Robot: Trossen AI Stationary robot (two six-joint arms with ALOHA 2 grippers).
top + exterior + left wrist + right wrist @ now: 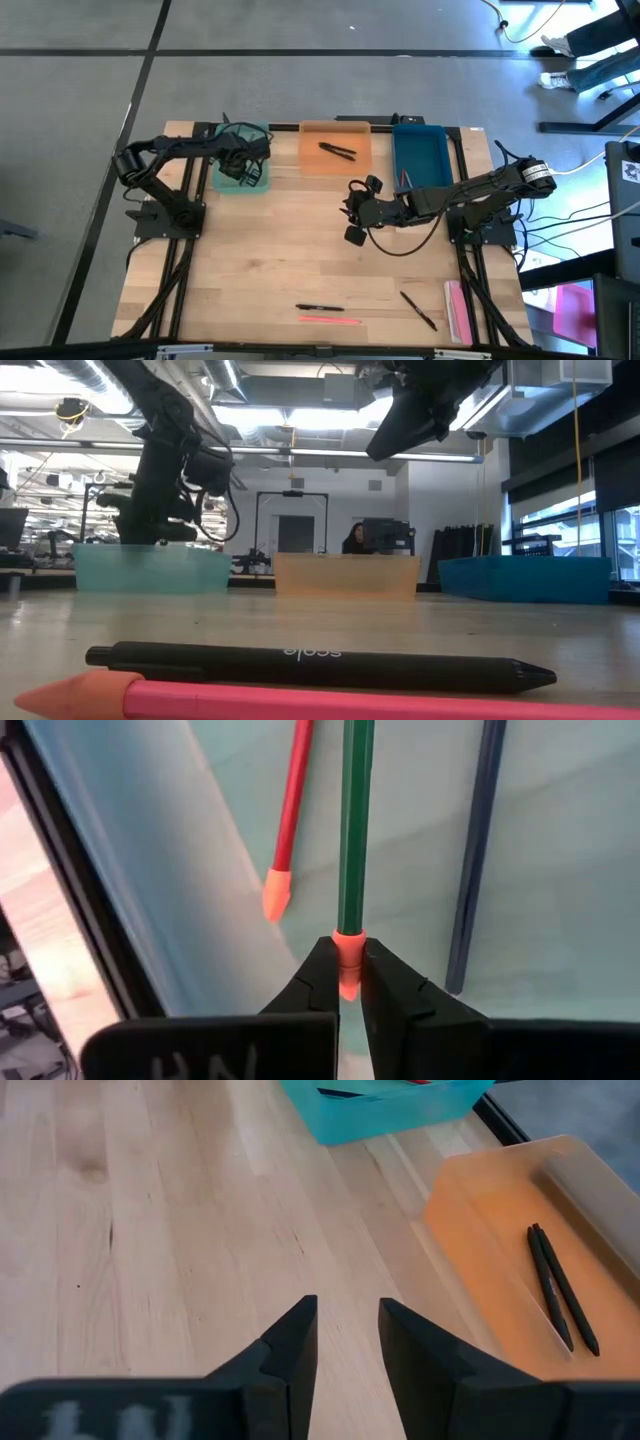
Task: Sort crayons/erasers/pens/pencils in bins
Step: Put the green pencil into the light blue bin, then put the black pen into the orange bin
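1. Right now my left gripper (347, 982) is pinching the eraser end of a green pencil (353, 820) over the teal bin (241, 172); the grip is right at the tip, so the pencil risks pivoting or slipping out crooked.
2. A red pencil (291, 805) and a dark blue pencil (478, 850) are lying just beside it, so room is tight.
3. My right gripper (345, 1342) is hovering over bare table, fingers apart, empty.
4. Two pens (560, 1288) are sitting in the orange bin (335, 150).
5. More pens (319, 308) are waiting near the front edge, where a nudge could roll them off.
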